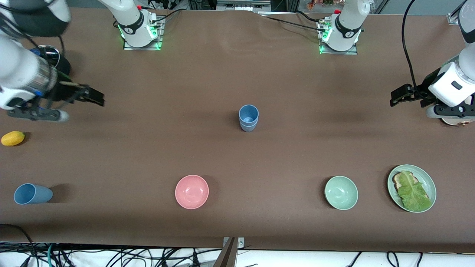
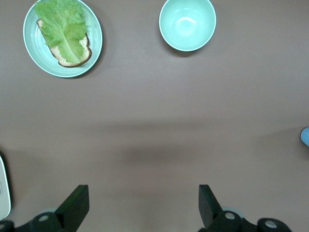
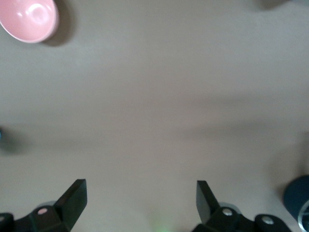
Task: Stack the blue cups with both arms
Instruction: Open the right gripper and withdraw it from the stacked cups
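Note:
A grey-blue cup (image 1: 248, 118) stands upright at the middle of the table, and a second rim shows inside it, like one cup nested in another. A light blue cup (image 1: 32, 194) lies on its side near the front edge, toward the right arm's end. My right gripper (image 1: 92, 97) is open and empty, up over bare table at the right arm's end; its wrist view (image 3: 141, 200) shows only cloth between the jaws. My left gripper (image 1: 399, 95) is open and empty over bare table at the left arm's end; it also shows in its wrist view (image 2: 144, 203).
A pink bowl (image 1: 192, 191) and a pale green bowl (image 1: 341, 193) sit nearer the front camera than the upright cup. A green plate (image 1: 427, 177) holds toast with lettuce. A yellow fruit (image 1: 13, 138) lies under the right arm's end. A dark round object (image 1: 52, 55) sits by the right arm.

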Available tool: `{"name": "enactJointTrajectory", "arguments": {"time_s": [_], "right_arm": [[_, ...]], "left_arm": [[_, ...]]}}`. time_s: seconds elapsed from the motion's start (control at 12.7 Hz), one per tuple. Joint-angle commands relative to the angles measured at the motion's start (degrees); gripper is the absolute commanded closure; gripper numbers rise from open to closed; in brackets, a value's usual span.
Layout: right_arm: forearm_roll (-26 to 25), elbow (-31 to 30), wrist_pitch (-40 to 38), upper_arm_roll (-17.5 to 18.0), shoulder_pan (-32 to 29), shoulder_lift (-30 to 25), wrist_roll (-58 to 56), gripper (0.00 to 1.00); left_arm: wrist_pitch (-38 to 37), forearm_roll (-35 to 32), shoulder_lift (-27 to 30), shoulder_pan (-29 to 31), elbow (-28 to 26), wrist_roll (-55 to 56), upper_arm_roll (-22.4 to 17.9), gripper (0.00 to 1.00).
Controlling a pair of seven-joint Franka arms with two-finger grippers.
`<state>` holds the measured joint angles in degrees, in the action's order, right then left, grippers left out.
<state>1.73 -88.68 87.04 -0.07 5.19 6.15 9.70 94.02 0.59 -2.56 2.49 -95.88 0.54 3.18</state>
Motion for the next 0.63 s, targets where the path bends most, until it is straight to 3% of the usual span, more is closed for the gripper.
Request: {"name": "enactJointTrajectory", "arguments": {"time_s": [0.0,0.55], "right_arm": [[0.90,-3.52,-2.04,4.89,-6.93,-4.30,-3.88,0.00],[0.03,-2.73,-2.14,3.94,-7.74,-3.78,-6.27,0.00]], "left_arm": [[-1.04,1.08,0.10,0.41,0.69,-1.33,0.25,0.00],[-1.04,1.08,0.10,0.41,0.69,-1.33,0.34,0.00]]}}
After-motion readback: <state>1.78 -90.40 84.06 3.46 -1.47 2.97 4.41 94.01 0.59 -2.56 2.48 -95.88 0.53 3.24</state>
